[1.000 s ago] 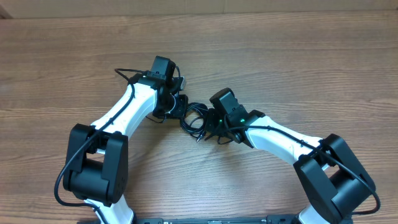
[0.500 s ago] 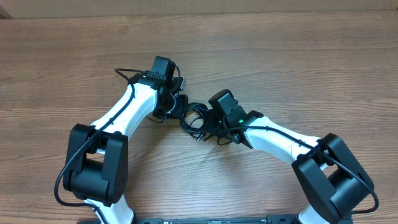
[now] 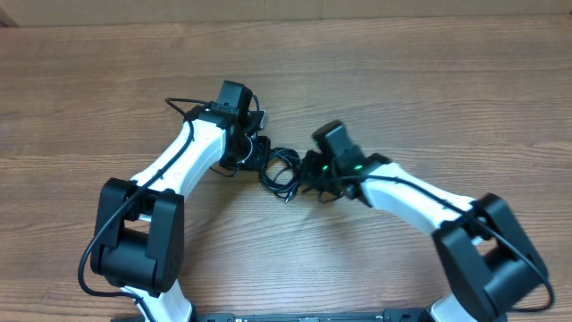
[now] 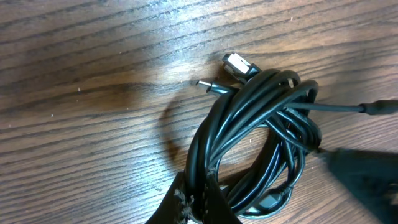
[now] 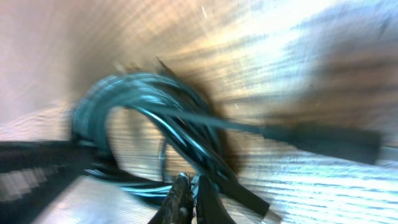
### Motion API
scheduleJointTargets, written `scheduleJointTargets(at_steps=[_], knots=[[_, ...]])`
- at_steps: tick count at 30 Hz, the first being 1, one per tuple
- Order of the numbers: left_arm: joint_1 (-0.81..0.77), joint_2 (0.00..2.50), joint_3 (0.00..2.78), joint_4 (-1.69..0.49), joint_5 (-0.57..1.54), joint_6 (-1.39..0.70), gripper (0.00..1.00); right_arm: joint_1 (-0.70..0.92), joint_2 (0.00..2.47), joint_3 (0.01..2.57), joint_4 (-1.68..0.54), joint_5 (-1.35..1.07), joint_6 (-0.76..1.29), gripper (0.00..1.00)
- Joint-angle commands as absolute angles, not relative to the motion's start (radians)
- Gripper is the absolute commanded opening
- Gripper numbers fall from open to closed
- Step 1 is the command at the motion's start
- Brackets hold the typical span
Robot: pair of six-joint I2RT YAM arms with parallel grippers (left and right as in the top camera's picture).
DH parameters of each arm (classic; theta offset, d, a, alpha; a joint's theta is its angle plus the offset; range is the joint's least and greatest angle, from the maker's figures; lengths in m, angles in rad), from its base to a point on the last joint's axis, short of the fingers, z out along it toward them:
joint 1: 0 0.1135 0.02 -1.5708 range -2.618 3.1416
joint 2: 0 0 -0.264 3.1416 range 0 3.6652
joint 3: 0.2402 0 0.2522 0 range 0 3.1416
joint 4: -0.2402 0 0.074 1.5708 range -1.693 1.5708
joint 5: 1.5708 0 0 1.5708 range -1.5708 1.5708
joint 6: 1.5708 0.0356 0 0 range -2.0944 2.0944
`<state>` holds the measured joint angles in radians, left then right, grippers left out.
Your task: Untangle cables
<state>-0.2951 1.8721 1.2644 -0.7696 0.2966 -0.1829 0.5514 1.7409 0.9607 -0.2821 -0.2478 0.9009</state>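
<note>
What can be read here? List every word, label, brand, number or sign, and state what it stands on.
None: no readable text in any view. The cables and their plugs show no print, the wooden table bears no marks, and the right wrist view is too blurred to read. A green light glows, without characters.

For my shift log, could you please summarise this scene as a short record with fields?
table: wood grain
cables: black, coiled in one bundle between the arms
plug: silver tip, resting on the table beside the coil
left gripper: shut on the cables
right gripper: shut beside the cables; hold unclear, view blurred
</note>
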Motion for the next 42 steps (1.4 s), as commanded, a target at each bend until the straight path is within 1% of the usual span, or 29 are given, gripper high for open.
scheduleJointTargets(at_steps=[1, 5, 7, 9, 11, 12, 13, 14, 15, 16, 19, 20, 21, 29, 33, 36, 38, 42], knots=[[-0.303, 1.878, 1.263, -0.769, 0.303, -0.156, 0.04, 0.484, 1.663, 0.969, -0.266, -0.405, 0.885, 0.04], [-0.303, 1.878, 1.263, -0.769, 0.303, -0.157, 0.04, 0.419, 1.663, 0.969, -0.279, -0.453, 0.886, 0.04], [-0.303, 1.878, 1.263, -0.769, 0.304, -0.157, 0.04, 0.416, 1.663, 0.969, -0.298, -0.473, 0.889, 0.04], [-0.303, 1.878, 1.263, -0.766, 0.304, -0.157, 0.04, 0.433, 1.664, 0.968, -0.333, -0.472, 0.888, 0.23], [-0.303, 1.878, 1.263, -0.764, 0.304, -0.157, 0.04, 0.454, 1.665, 0.968, -0.347, -0.460, 0.888, 0.49], [-0.303, 1.878, 1.263, -0.764, 0.304, -0.157, 0.05, 0.469, 1.665, 0.968, -0.347, -0.440, 0.888, 0.58], [-0.303, 1.878, 1.263, -0.764, 0.304, -0.157, 0.05, 0.484, 1.665, 0.968, -0.347, -0.419, 0.888, 0.59], [-0.303, 1.878, 1.263, -0.765, 0.304, -0.157, 0.04, 0.498, 1.665, 0.968, -0.346, -0.396, 0.889, 0.53], [-0.303, 1.878, 1.263, -0.765, 0.304, -0.157, 0.04, 0.521, 1.666, 0.968, -0.346, -0.353, 0.890, 0.41], [-0.303, 1.878, 1.263, -0.765, 0.304, -0.157, 0.04, 0.535, 1.667, 0.968, -0.346, -0.328, 0.894, 0.35], [-0.303, 1.878, 1.263, -0.765, 0.305, -0.157, 0.04, 0.581, 1.684, 0.968, -0.347, -0.275, 0.952, 0.28], [-0.303, 1.878, 1.263, -0.766, 0.305, -0.156, 0.04, 0.598, 1.699, 0.968, -0.347, -0.257, 0.978, 0.19], [-0.303, 1.878, 1.263, -0.766, 0.305, -0.157, 0.04, 0.607, 1.711, 0.968, -0.347, -0.250, 0.994, 0.16], [-0.303, 1.878, 1.263, -0.767, 0.308, -0.157, 0.04, 0.642, 1.813, 0.968, -0.317, -0.228, 1.077, 0.19], [-0.303, 1.878, 1.263, -0.766, 0.308, -0.157, 0.04, 0.642, 1.814, 0.968, -0.311, -0.228, 1.079, 0.15], [-0.303, 1.878, 1.263, -0.768, 0.308, -0.157, 0.04, 0.632, 1.814, 0.970, -0.302, -0.325, 1.096, 0.10], [-0.303, 1.878, 1.263, -0.770, 0.307, -0.157, 0.04, 0.613, 1.814, 0.970, -0.322, -0.364, 1.095, 0.10], [-0.306, 1.878, 1.263, -0.768, 0.308, -0.157, 0.04, 0.557, 1.814, 0.970, -0.347, -0.485, 1.030, 0.15]])
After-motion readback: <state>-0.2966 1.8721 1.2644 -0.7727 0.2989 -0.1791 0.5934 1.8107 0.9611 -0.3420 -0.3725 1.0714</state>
